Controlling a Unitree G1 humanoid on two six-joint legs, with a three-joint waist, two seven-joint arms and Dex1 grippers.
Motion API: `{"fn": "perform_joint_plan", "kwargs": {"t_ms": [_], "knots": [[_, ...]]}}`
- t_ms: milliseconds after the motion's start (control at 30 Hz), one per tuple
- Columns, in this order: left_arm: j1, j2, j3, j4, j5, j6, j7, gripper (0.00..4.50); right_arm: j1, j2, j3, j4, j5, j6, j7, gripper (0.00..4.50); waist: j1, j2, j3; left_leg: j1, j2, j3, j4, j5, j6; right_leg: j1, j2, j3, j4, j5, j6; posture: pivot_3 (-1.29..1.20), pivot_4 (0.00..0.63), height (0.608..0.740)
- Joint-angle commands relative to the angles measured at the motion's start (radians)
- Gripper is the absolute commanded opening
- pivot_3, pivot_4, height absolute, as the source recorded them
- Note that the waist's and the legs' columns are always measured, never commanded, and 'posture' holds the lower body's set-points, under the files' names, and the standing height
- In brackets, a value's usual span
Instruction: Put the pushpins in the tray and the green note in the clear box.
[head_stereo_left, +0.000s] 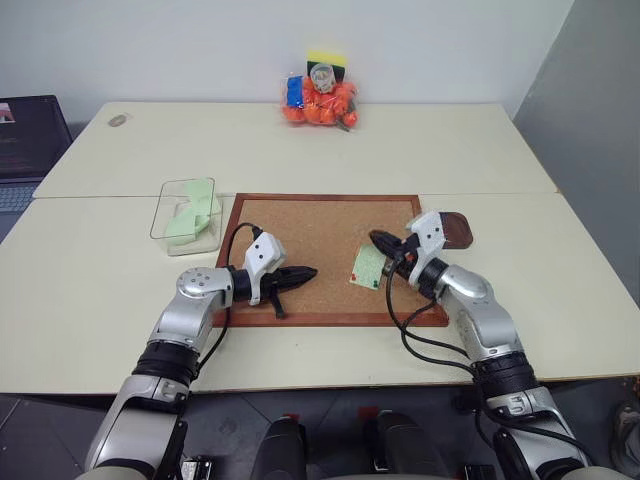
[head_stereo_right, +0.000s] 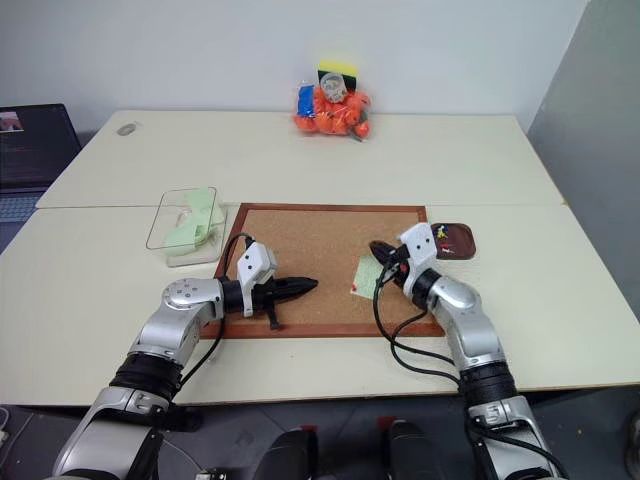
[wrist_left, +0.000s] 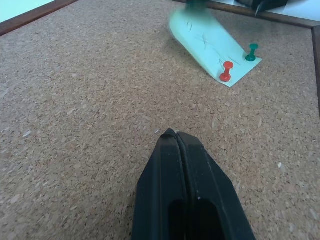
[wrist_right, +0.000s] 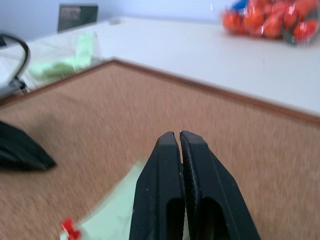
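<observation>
The green note (head_stereo_left: 370, 268) lies at the right of the cork board (head_stereo_left: 310, 225). Its far edge is bent up off the cork. My right gripper (head_stereo_left: 378, 240) is shut on that raised edge. A red pushpin (wrist_left: 227, 71) and a green pushpin (wrist_left: 252, 52) stand in the note's near end. The dark brown tray (head_stereo_left: 458, 230) sits just right of the board, behind my right wrist. The clear box (head_stereo_left: 185, 215) stands off the board's left side with pale green slips inside. My left gripper (head_stereo_left: 308, 272) is shut on nothing and hovers over the board's near left part, pointing at the note.
A bag of orange balls (head_stereo_left: 320, 100) rests at the table's far edge. A dark laptop (head_stereo_left: 25, 150) sits at the far left, and a small grey disc (head_stereo_left: 118, 120) lies on the far left of the table. Black cables hang from both wrists.
</observation>
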Motion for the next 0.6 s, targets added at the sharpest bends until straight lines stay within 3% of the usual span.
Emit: {"fn": "perform_joint_plan", "kwargs": {"t_ms": [33, 200, 433, 600], "knots": [[0.013, 0.001, -0.011, 0.007, 0.027, 0.029, -0.001, 0.00, 0.014, 0.001, -0.031, -0.063, 0.034, 0.015, -0.005, 0.04, 0.000, 0.000, 0.000, 0.000, 0.000, 0.000, 0.000, 0.000, 0.000, 0.000, 0.000, 0.000, 0.000, 0.000, 0.000, 0.00, 0.150, 0.740], [0.022, 0.006, -0.017, -0.007, 0.030, 0.047, -0.011, 0.00, -0.001, -0.004, -0.049, -0.049, 0.015, 0.015, -0.052, 0.04, 0.000, 0.000, 0.000, 0.000, 0.000, 0.000, 0.000, 0.000, 0.000, 0.000, 0.000, 0.000, 0.000, 0.000, 0.000, 0.00, 0.150, 0.740], [0.046, 0.012, -0.021, -0.037, 0.027, 0.067, -0.018, 0.00, -0.088, -0.034, -0.158, 0.111, -0.082, -0.021, -0.300, 0.04, 0.000, 0.000, 0.000, 0.000, 0.000, 0.000, 0.000, 0.000, 0.000, 0.000, 0.000, 0.000, 0.000, 0.000, 0.000, 0.00, 0.150, 0.740], [0.056, 0.012, -0.018, -0.052, 0.028, 0.072, -0.016, 0.00, -0.157, -0.059, -0.217, 0.224, -0.090, -0.016, -0.375, 0.04, -0.001, 0.000, 0.000, 0.000, 0.000, 0.001, -0.001, 0.000, 0.000, 0.000, 0.000, 0.001, -0.001, 0.000, 0.000, 0.00, 0.150, 0.740]]}}
